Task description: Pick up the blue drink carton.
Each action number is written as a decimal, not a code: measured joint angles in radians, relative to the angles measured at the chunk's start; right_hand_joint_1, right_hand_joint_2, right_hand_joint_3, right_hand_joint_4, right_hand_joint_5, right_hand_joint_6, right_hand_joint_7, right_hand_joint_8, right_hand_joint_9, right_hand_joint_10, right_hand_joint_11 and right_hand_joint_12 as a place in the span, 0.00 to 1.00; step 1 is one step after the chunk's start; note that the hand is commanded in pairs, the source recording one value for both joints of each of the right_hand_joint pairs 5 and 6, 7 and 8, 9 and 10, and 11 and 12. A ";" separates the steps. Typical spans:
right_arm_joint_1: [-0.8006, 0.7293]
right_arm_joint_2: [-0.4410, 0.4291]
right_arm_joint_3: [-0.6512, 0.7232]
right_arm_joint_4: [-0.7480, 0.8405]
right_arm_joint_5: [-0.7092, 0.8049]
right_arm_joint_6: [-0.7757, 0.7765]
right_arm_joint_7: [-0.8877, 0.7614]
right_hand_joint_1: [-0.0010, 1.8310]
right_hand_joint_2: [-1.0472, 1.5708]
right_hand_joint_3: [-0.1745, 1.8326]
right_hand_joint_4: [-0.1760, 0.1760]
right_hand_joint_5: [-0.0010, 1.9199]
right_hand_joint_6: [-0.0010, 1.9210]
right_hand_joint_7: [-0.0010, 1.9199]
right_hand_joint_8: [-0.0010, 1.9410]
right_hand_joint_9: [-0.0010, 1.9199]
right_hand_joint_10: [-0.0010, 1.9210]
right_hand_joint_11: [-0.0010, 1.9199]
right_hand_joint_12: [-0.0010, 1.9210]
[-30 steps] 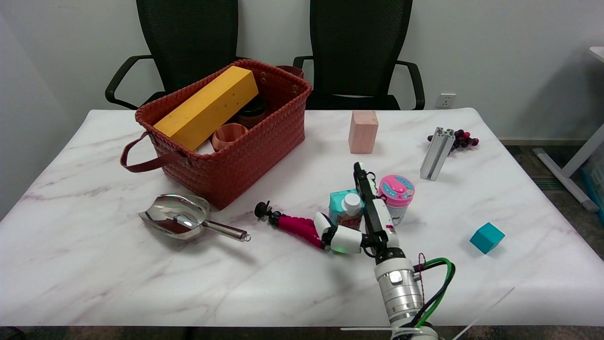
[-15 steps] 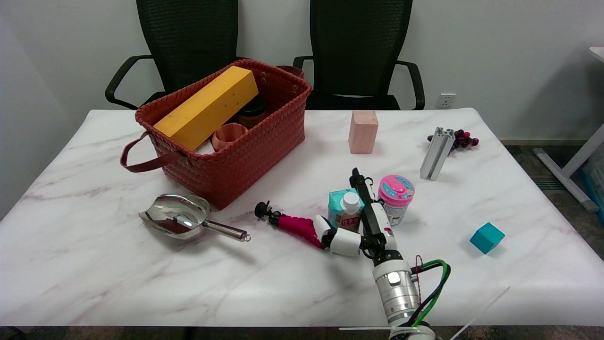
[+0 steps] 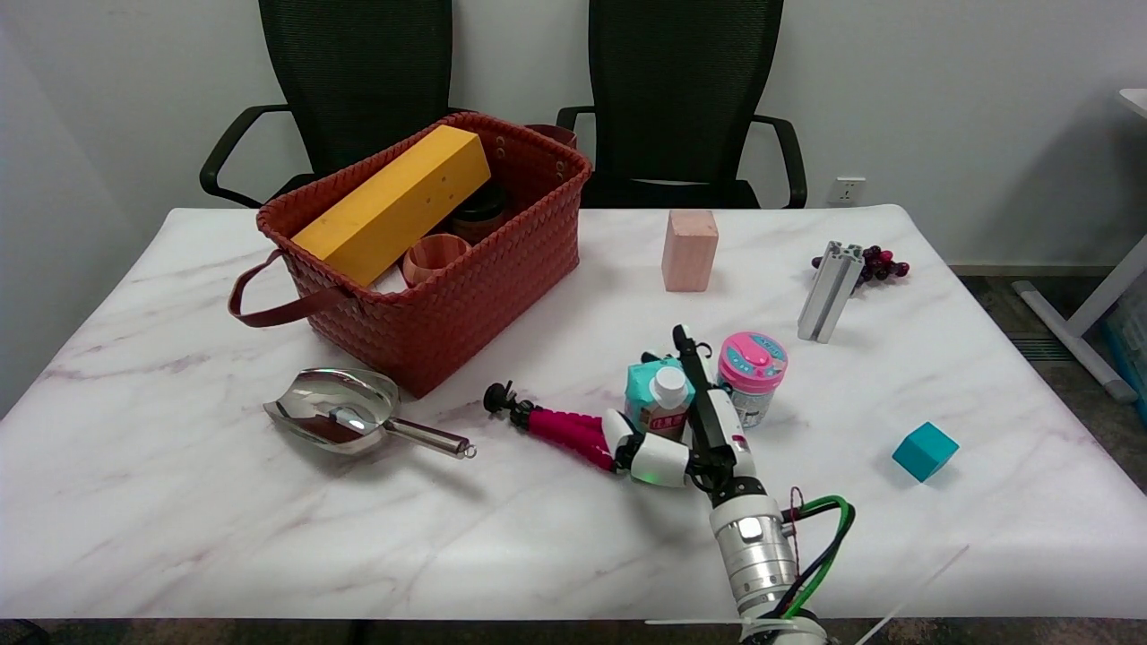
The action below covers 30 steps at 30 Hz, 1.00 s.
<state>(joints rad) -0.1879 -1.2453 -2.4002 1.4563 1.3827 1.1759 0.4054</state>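
Note:
The blue drink carton [image 3: 643, 394], teal with a white screw cap, stands on the white marble table [image 3: 179, 502] right of centre. My right hand [image 3: 703, 430] comes in from the lower right and wraps it. The black-and-white fingers [image 3: 688, 358] run up the carton's right side and one curls behind its far top edge. The thumb [image 3: 650, 459] presses near the carton's lower left. The carton's base is hidden behind the hand, so I cannot tell whether it still touches the table.
A pink-lidded jar [image 3: 751, 363] stands just right of the fingers. A pink-and-black mini tripod [image 3: 551, 425] lies just left of the thumb. Farther off are a red woven basket [image 3: 466, 287], a metal scoop [image 3: 345, 414], a pink block [image 3: 689, 251], an aluminium profile [image 3: 830, 291] and a teal cube [image 3: 925, 451].
The straight fingers beside the carton have drawn back a little and one has curled behind its far edge. The carton has tilted slightly. The arm has shifted a little left.

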 measured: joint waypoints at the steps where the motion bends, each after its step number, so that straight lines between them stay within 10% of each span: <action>1: 0.000 0.000 0.000 -0.001 0.002 0.000 0.001 0.60 0.60 0.59 0.50 0.00 0.00 0.24 0.24 0.11 0.11 0.00 0.00; 6: 0.001 0.000 0.002 -0.005 0.008 -0.001 0.007 0.60 0.61 0.58 0.50 0.07 0.07 0.32 0.32 0.20 0.20 0.02 0.02; 16: 0.002 -0.001 0.003 -0.011 0.018 -0.001 0.024 0.59 0.71 0.49 0.50 0.40 0.40 0.64 0.64 0.46 0.46 0.36 0.36; 30: 0.005 -0.001 0.008 -0.016 0.020 0.002 0.050 0.58 0.79 0.46 0.50 0.50 0.50 0.71 0.70 0.57 0.57 0.51 0.51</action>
<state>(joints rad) -0.1831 -1.2460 -2.3926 1.4404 1.4028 1.1777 0.4557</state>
